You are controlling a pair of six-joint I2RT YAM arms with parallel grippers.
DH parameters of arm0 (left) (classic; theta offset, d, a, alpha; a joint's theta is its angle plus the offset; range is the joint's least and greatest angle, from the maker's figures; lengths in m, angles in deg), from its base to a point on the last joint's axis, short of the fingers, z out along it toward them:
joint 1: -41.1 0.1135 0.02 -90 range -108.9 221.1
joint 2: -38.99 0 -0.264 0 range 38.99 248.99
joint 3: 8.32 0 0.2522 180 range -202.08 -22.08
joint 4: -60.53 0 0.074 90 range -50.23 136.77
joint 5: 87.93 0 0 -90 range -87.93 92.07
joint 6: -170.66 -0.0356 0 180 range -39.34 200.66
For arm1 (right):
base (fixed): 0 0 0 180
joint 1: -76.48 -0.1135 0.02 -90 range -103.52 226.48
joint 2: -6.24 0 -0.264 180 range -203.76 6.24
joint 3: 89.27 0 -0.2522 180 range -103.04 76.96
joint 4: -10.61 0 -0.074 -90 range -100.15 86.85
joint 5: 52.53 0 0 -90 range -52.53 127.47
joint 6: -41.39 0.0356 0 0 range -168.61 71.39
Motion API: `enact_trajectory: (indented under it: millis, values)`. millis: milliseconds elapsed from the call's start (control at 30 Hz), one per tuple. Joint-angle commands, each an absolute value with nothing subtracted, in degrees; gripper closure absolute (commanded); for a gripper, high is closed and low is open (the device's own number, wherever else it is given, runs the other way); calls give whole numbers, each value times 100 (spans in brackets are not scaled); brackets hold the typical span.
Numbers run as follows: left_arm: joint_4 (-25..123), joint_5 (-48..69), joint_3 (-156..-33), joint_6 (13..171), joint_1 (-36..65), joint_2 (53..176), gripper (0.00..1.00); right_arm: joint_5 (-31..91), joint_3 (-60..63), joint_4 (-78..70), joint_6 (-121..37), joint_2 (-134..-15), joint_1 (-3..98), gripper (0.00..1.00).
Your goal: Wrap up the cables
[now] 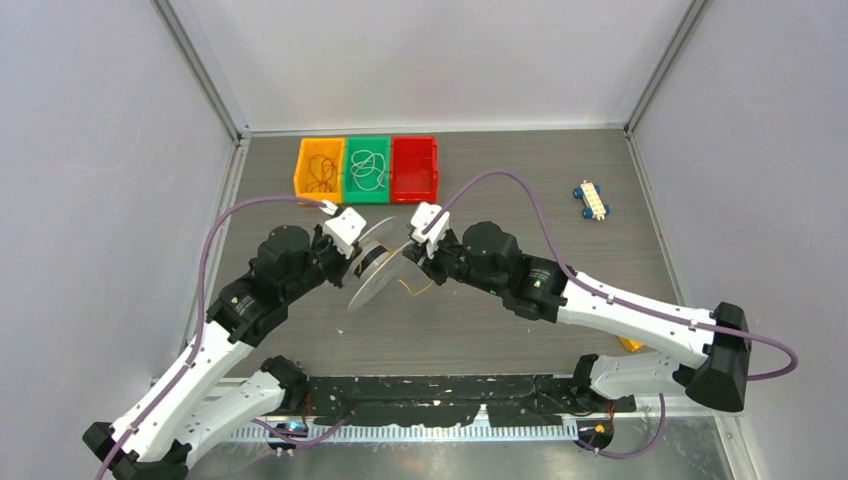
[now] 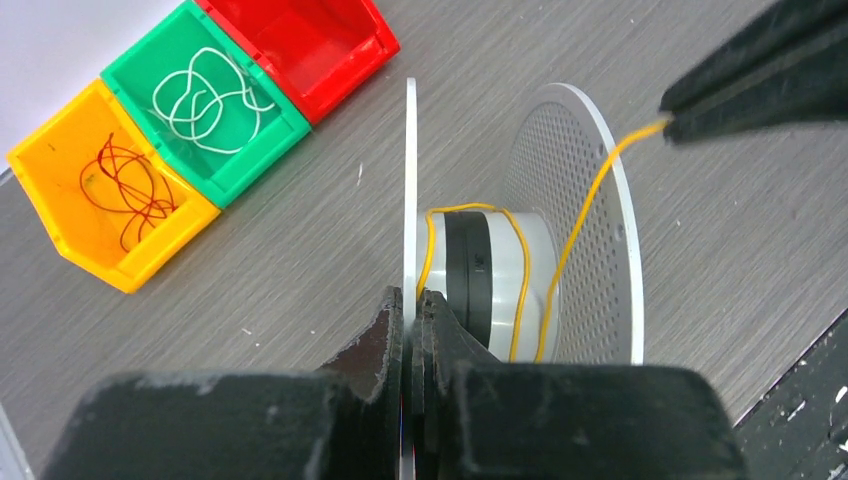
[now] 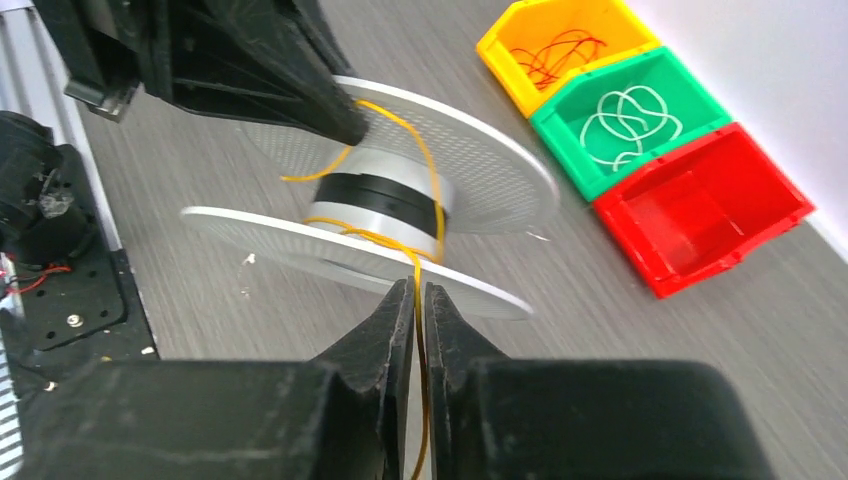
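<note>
**Both grippers clamped: one on the spool, one on the wire**

From the overhead camera, the two arms meet over the middle of the grey wood-grain table (image 1: 560, 330). The left gripper (image 1: 356, 262) holds a white plastic spool (image 1: 378, 268) with two round flanges, which sits tilted. The right gripper (image 1: 408, 256) is just beside the spool's other side. A short curl of the thin yellow-orange wire (image 1: 427, 289) shows below the right gripper. At the far edge three small plastic bins stand touching in a row: an orange bin (image 1: 320, 168), a green bin (image 1: 368, 168) and a red bin (image 1: 414, 168). A small white toy car with blue wheels (image 1: 592, 200) lies well apart to the right.

In the left wrist view, the left gripper's fingers are clenched on the rim of one flange, seen edge-on. The yellow-orange wire makes a few loose turns round the spool's pale hub with its black band. It then crosses the other flange's perforated face up to the right gripper's tips, which pinch it. The orange bin holds a tangle of dark-red wire (image 2: 125, 190), and the green bin holds a white wire (image 2: 205, 100).

In the right wrist view, the right gripper's fingers are pressed together on the yellow-orange wire. The wire comes off the hub, passes over the near flange's rim and runs down between them. The left gripper grips the far flange's rim.
</note>
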State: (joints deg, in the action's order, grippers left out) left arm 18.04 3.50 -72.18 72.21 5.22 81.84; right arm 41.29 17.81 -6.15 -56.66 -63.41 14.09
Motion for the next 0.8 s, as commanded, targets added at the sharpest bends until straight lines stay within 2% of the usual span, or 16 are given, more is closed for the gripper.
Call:
enact_trajectory:
  millis: [0, 133, 400, 533, 767]
  values:
    - [1748, 686, -7532, 6797, 551, 8009, 100, 4555, 1855, -650, -6091, -5974, 1443, 90]
    - [1717, 892, -7553, 6741, 555, 8001, 100, 4858, 2146, -705, -6049, -5814, 1445, 94]
    - [1551, 1602, -7661, 6663, 558, 7783, 100, 5085, 2656, -635, -6081, -5649, 1648, 95]
    - [1343, 1898, -7736, 6635, 555, 7674, 100, 4760, 2755, -557, -5802, -5554, 1970, 94]
    - [1327, 1983, -7824, 6825, 560, 7567, 100, 3907, 3221, -169, -5726, -5234, 2117, 87]
